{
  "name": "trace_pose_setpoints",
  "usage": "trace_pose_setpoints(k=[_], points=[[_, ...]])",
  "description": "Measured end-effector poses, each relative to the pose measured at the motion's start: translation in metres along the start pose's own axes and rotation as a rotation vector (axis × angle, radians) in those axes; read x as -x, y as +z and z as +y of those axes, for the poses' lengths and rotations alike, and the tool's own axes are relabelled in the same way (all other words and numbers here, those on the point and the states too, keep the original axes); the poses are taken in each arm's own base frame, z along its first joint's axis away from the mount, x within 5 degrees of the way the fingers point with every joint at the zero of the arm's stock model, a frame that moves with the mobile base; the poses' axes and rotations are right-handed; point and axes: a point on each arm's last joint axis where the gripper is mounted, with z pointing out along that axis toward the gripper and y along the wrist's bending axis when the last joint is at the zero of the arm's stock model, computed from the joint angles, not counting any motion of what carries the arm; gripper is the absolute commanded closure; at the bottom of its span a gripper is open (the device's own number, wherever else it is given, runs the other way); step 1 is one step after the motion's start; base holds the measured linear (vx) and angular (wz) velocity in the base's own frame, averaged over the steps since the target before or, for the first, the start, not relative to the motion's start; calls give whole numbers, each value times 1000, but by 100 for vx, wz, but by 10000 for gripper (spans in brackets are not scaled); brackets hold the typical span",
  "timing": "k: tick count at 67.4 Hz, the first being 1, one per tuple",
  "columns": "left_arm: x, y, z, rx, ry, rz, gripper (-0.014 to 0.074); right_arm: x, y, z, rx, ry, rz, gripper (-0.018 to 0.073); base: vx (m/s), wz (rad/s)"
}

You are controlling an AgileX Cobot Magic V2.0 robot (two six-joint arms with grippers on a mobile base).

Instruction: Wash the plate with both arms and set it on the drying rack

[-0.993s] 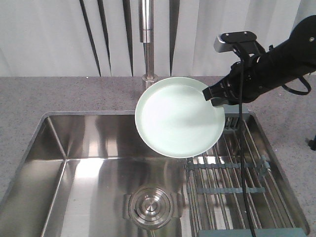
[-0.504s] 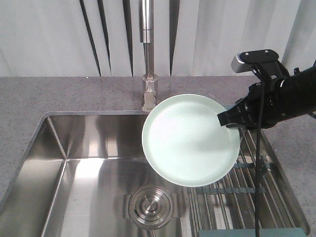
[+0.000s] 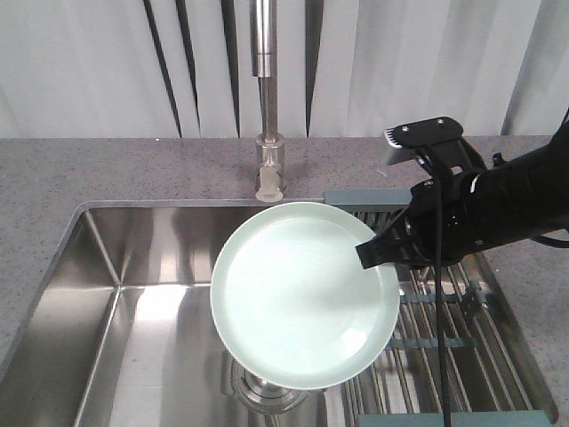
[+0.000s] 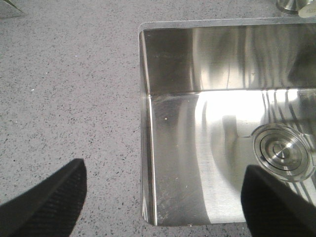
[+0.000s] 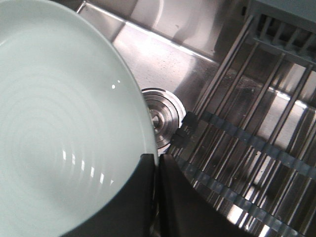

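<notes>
The pale mint-green plate [image 3: 298, 294] hangs tilted above the sink, over the drain. My right gripper [image 3: 373, 253] is shut on its right rim, and the black right arm [image 3: 498, 209] reaches in from the right. In the right wrist view the plate [image 5: 59, 128] fills the left side, with its rim pinched by the right gripper [image 5: 155, 170]. The drying rack [image 3: 436, 329] of steel bars lies across the sink's right part, below and right of the plate. My left gripper [image 4: 160, 197] is open and empty over the sink's left edge; it does not show in the front view.
A steel faucet [image 3: 265, 98] stands behind the sink basin [image 3: 133, 294]. The round drain [image 4: 281, 150] sits in the basin floor. Grey speckled countertop [image 4: 64, 98] surrounds the sink. White curtain folds hang behind.
The right arm has swung the plate down and to the left, from above the rack's far end to over the drain. The rack's far end piece is now uncovered.
</notes>
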Motion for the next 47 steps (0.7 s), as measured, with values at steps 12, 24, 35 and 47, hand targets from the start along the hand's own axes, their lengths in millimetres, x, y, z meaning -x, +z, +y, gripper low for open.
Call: trace_pose_setpoints(k=[12, 24, 35, 47], points=[[0, 0, 0, 0, 0, 0, 10, 1, 3, 14, 24, -21, -6, 561, 0, 0], [0, 0, 0, 0, 0, 0, 10, 9, 9, 23, 37, -50, -7, 561, 0, 0], [0, 0, 0, 0, 0, 0, 10, 23, 17, 27, 48, -67, -8, 561, 0, 0], [0, 0, 0, 0, 0, 0, 10, 37, 24, 26, 53, -74, -5, 561, 0, 0]])
